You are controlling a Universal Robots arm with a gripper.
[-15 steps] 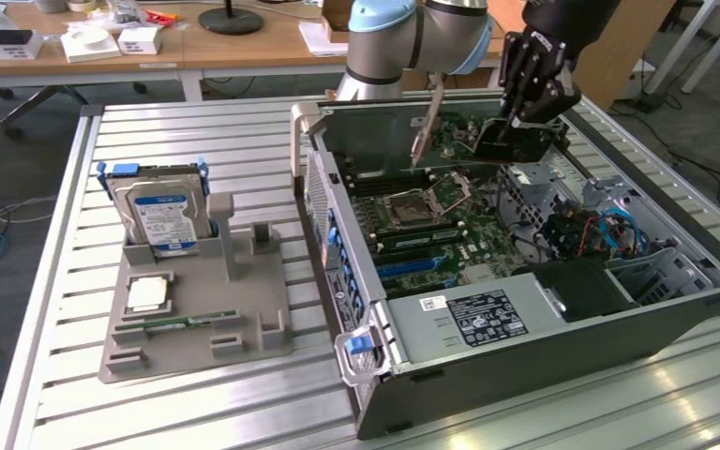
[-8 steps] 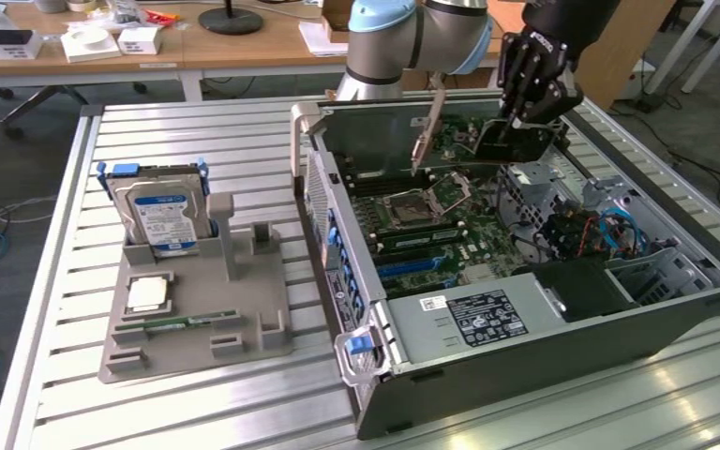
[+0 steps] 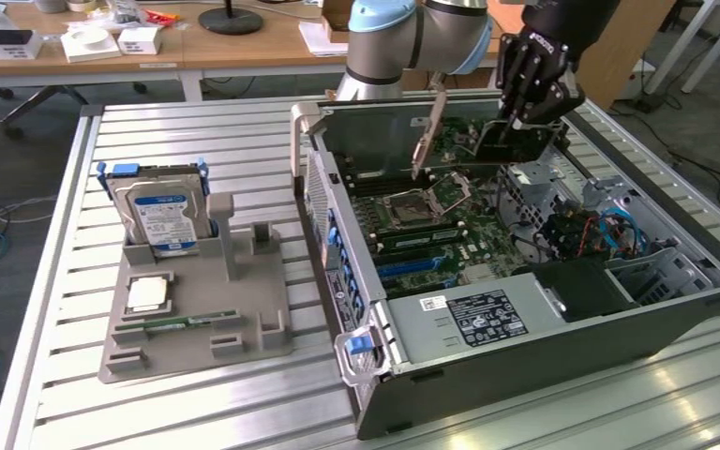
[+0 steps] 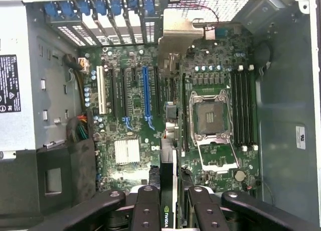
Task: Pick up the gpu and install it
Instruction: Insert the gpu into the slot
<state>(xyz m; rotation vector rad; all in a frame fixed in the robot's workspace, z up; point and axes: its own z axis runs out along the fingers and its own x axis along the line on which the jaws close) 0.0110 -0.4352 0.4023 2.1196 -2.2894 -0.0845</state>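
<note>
Table (image 3: 210, 412) of metal slats, open case (image 3: 561, 347), desk (image 3: 247, 47) behind, hand (image 3: 519, 120) gripping gpu (image 3: 486, 150).

the gpu (image 4: 167, 188) edge reads "nvidia", beside its logo.

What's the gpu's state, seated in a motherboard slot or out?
Out: the gripper holds the gpu edge-down above the motherboard, not pressed into any slot.

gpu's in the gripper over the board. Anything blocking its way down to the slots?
Nothing visible. The gripper holds the gpu edge-down above the motherboard; the expansion slots are bare, and the cables lie off to the side.
</note>
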